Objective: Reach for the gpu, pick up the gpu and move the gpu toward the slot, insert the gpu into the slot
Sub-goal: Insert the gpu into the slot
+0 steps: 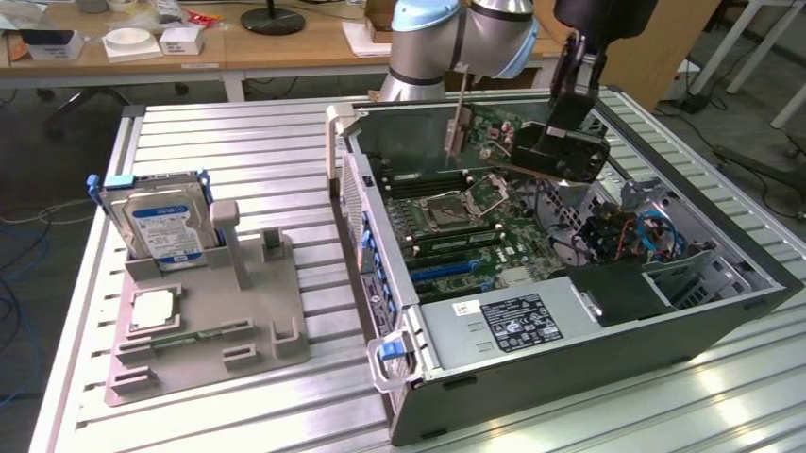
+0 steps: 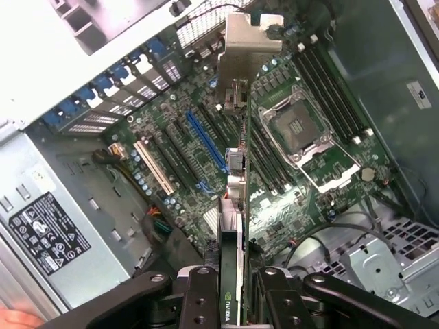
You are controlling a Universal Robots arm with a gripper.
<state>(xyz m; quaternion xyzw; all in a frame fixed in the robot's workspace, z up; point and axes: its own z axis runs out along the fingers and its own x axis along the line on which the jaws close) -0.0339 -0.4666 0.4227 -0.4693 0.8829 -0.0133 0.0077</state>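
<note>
My gripper (image 1: 558, 151) is shut on the gpu (image 1: 501, 140), a thin green-and-dark card with a metal bracket (image 1: 456, 121) at one end. I hold it in the air over the open computer case (image 1: 705, 311), above the motherboard. In the wrist view the gpu (image 2: 236, 205) shows edge-on between the black fingers (image 2: 199, 301), and its bracket (image 2: 250, 44) points away from the camera. The long blue slot (image 2: 206, 144) lies on the motherboard just beside the card's edge, apart from it. In the exterior view the blue slot (image 1: 447, 269) sits lower on the board, well below the card.
A grey fixture tray (image 1: 202, 330) at the exterior view's left holds a blue-labelled hard drive (image 1: 158, 222) and a small square chip (image 1: 154, 310). Inside the case are the CPU socket (image 2: 302, 130), a white slot (image 2: 154, 168), the power supply (image 1: 504, 321) and loose cables (image 1: 643, 236).
</note>
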